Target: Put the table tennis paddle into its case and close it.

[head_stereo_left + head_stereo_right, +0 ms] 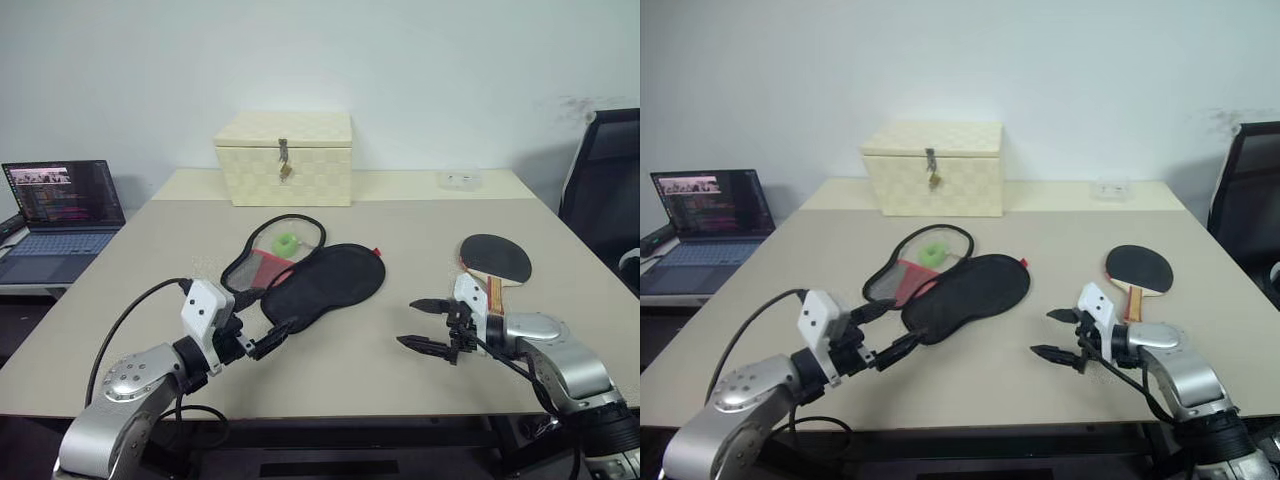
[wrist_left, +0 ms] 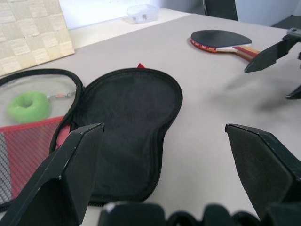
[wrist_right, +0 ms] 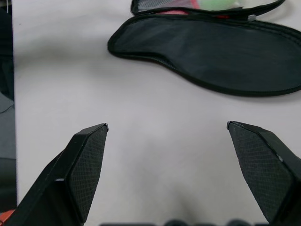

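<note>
The table tennis paddle (image 1: pixel 495 258) lies flat at the right of the table (image 1: pixel 420 225), black face up, its striped handle pointing toward me. The case (image 1: pixel 325 280) lies unzipped and spread open at the middle; its black half is nearer the paddle, and its mesh half (image 1: pixel 268 258) carries a green ring (image 1: pixel 287 243). My left gripper (image 1: pixel 268 318) is open just short of the case's near end (image 2: pixel 127 122), nothing between its fingers. My right gripper (image 1: pixel 406 322) is open and empty beside the paddle handle, pointing left toward the case (image 3: pixel 211 52).
A cream woven latched box (image 1: pixel 285 158) stands at the table's back. A small clear container (image 1: pixel 460 180) sits at the back right. An open laptop (image 1: pixel 62 205) rests on a side desk to the left, and a black chair (image 1: pixel 610 190) stands at the right.
</note>
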Tool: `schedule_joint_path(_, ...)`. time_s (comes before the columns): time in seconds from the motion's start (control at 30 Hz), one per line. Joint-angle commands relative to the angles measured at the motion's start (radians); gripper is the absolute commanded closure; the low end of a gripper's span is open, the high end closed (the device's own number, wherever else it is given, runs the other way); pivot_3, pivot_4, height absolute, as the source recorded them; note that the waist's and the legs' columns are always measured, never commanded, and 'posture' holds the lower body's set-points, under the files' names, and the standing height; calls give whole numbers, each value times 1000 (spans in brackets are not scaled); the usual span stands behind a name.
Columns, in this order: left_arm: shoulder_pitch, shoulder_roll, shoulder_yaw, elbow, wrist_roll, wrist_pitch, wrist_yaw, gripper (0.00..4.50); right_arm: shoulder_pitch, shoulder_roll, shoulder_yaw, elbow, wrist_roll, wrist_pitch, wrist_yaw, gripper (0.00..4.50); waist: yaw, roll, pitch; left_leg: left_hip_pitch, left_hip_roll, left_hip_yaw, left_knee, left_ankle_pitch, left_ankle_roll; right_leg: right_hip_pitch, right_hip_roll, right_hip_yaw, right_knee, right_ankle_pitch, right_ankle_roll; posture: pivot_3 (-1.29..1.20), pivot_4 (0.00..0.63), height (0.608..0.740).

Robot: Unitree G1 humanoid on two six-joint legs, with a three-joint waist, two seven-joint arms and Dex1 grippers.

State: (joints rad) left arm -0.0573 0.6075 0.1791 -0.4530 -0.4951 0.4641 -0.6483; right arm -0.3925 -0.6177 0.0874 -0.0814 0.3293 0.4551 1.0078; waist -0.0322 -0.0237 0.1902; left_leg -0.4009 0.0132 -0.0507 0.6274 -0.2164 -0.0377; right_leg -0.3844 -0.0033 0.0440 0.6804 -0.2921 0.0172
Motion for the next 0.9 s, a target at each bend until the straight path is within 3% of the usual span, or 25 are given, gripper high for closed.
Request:
schedule_joint_path(0.03, -10, -15, -2, 1, 3, -34, -3, 0, 3, -12, -1, -53, 5, 8, -3, 50, 1, 0, 0, 0, 0, 0, 0, 0, 0, 0, 0, 0, 0, 0, 0, 0, 150, 740)
schedule_joint_path(0.23, -29, -40, 17, 40, 14, -51, 22, 0, 11, -11, -2, -127, 30, 69, -30, 50, 2, 0, 0, 0, 0, 0, 1, 0, 0, 1, 0, 0, 0, -2, 3, 0, 150, 740)
schedule_joint_path(0.4, -20, -6, 54, 82, 0, -80, -42, 0, 3, 33, -30, -160, 78, 213, -117, 50, 1, 0, 0, 0, 0, -1, 0, 0, 0, 0, 0, 0, 0, -2, 3, 0, 150, 740)
schedule_joint_path(0.6, -41, 56, 134, 147, -79, -59, -142, 0, -90, 213, -32, -107, 81, 445, -375, 50, -1, 0, 0, 0, 0, -1, 0, 0, 0, 0, 0, 0, 1, 0, 0, 0, 150, 740)
schedule_joint_path(0.9, -143, 178, 138, 274, -89, -56, -279, 0, -254, 444, -56, 140, -8, 504, -665, 50, -1, 0, 0, -2, 0, 0, -1, 0, 0, -3, 1, -1, 0, 1, -1, 0, 150, 740)
